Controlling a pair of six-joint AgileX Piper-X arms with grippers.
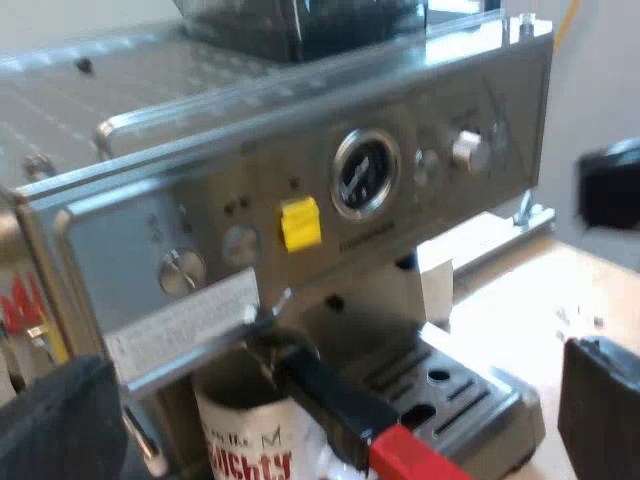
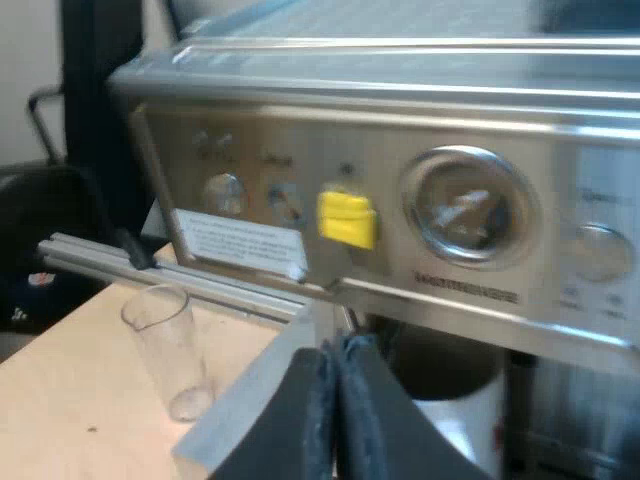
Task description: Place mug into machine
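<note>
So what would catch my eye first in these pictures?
The espresso machine, with a round gauge and a yellow tag on its front. Under its front stands a white mug with red lettering, next to the holder's dark handle that ends in red. A clear measuring glass stands on the wooden table by the machine.

Bright even light, soft glare on the espresso machine (image 1: 300,165).

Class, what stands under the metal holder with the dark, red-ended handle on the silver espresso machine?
A white mug with red lettering stands beneath the holder. The holder and machine partly hide its inside; its base is unseen.
</note>
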